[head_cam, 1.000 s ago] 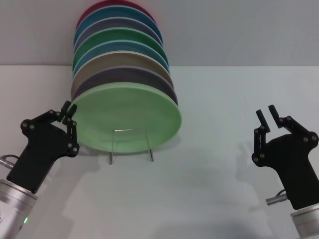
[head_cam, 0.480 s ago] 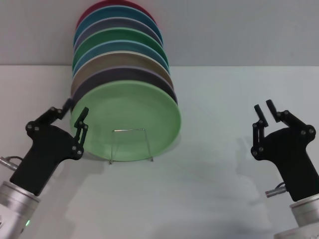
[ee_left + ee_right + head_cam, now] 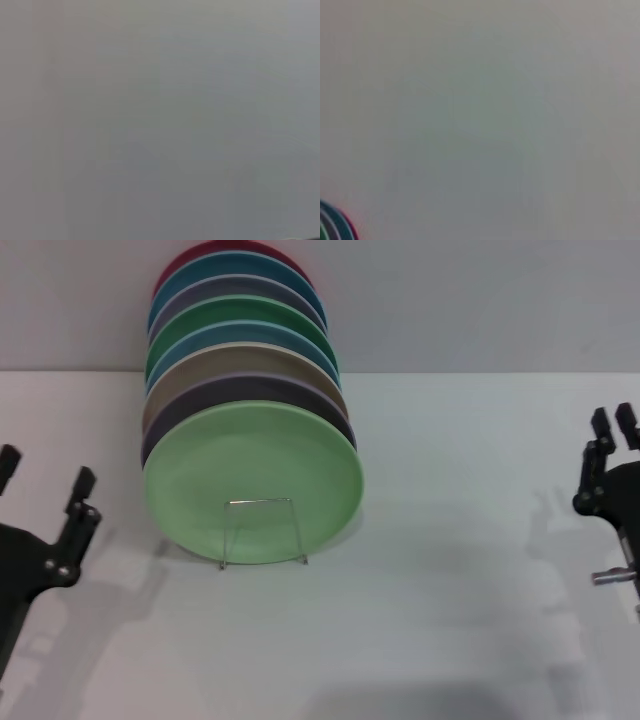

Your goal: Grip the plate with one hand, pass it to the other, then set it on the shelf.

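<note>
Both end effectors, the left (image 3: 40,475) open and the right (image 3: 614,423) nearly closed, have moved away from the plate (image 3: 255,485), which now stands at the front of the row in the shelf (image 3: 262,532), so the task looks finished.

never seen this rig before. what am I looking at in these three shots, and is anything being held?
It is a two-armed robot seen from its own cameras. The head view looks down at a white table. The black left tool sits open at one edge, the right tool open at the other; neither holds anything. Between them a silver wire shelf carries a row of upright plates, the light green plate in front. The left wrist view shows only blank surface. The right wrist view catches the plates' edges.
</note>
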Robot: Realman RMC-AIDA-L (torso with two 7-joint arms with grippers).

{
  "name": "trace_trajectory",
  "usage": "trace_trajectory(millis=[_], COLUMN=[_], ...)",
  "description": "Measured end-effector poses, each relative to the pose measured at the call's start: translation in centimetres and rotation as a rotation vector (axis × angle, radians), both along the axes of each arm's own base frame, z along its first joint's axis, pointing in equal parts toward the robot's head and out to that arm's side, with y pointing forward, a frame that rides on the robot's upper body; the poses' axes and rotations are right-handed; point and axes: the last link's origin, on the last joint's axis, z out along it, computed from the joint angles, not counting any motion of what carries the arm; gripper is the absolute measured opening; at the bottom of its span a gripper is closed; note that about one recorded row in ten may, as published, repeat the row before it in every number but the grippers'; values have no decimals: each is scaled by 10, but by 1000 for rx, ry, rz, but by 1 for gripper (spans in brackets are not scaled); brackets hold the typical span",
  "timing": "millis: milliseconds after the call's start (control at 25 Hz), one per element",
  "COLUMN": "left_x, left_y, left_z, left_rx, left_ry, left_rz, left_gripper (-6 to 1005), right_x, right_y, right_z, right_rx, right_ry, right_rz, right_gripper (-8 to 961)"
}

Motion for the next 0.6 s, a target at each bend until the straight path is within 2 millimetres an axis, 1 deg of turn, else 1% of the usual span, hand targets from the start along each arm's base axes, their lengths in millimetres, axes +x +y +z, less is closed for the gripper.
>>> trace_trajectory(millis=[40, 120, 160, 200, 320, 480, 560, 600], left_x=[0, -5, -5, -6, -7, -8, -8, -9], left_y=[0, 2, 2, 5, 8, 10, 11, 12], left_z=[0, 2, 2, 0, -3, -6, -6, -5], left_rx=[0, -52, -52, -87, -121, -143, -143, -137], left_ry=[0, -126, -126, -179, -203, -218, -224, -226], left_rz=[0, 29, 29, 39, 55, 70, 76, 85], left_gripper=[561, 627, 643, 660, 709, 707, 706, 705], right_x=[0, 7, 7, 9, 14, 18, 20, 22], right_y=[0, 2, 2, 2, 2, 5, 6, 9], right_z=[0, 5, 5, 7, 14, 21, 27, 32], right_rx=[0, -26, -26, -31, -35, -33, -16, 7], right_ry=[0, 76, 76, 94, 129, 142, 140, 134], right_rz=[0, 20, 20, 25, 50, 69, 81, 78], right_gripper=[152, 152, 161, 170, 198, 235, 253, 281])
